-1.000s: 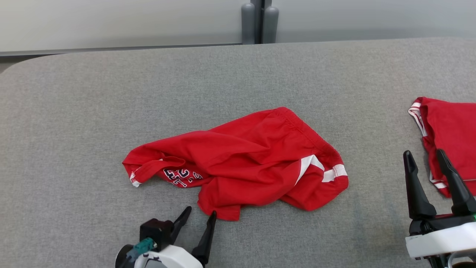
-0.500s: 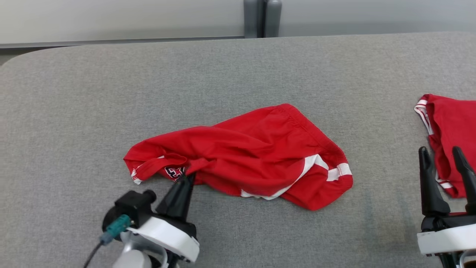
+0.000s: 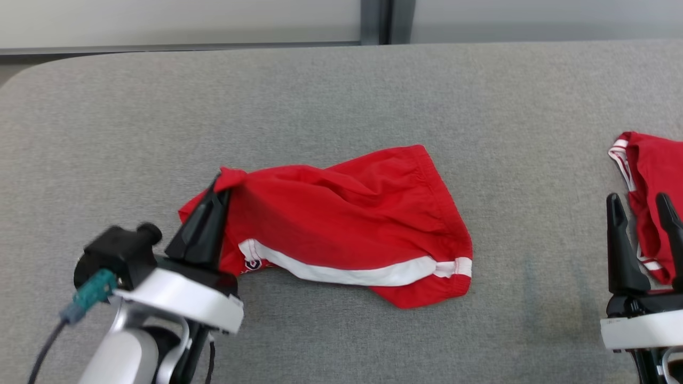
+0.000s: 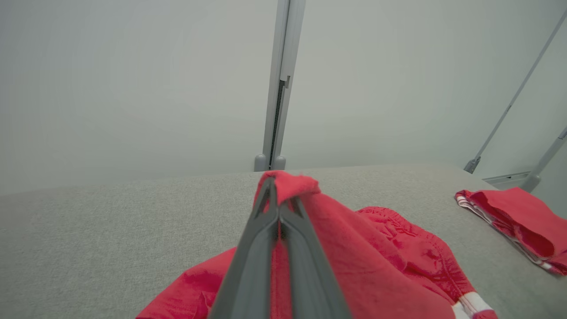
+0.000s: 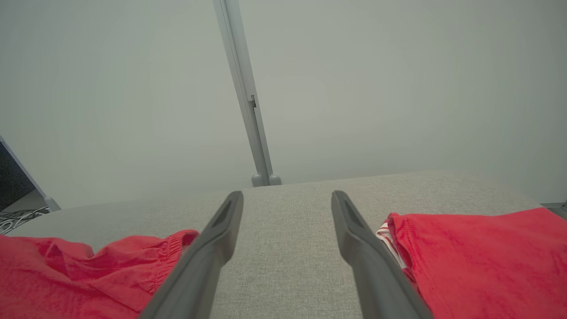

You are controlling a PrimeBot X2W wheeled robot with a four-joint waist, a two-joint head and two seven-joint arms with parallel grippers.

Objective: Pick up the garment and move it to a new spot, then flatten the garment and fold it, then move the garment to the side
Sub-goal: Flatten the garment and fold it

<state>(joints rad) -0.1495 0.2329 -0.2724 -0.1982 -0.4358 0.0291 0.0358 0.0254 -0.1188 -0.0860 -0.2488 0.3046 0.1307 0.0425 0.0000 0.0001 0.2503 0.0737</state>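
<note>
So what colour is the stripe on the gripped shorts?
The stripe is white on red shorts; head view.

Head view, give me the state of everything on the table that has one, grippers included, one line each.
red shorts: crumpled, one corner pinched and lifted, the rest lying on the table.
left gripper: shut on a corner of the red shorts.
right gripper: open, empty.
second red garment: folded, lying at the robot's right, untouched.

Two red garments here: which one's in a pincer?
The centre garment: the left pincer is shut on its raised left end. The right-edge garment lies loose beside the open right pincer.
</note>
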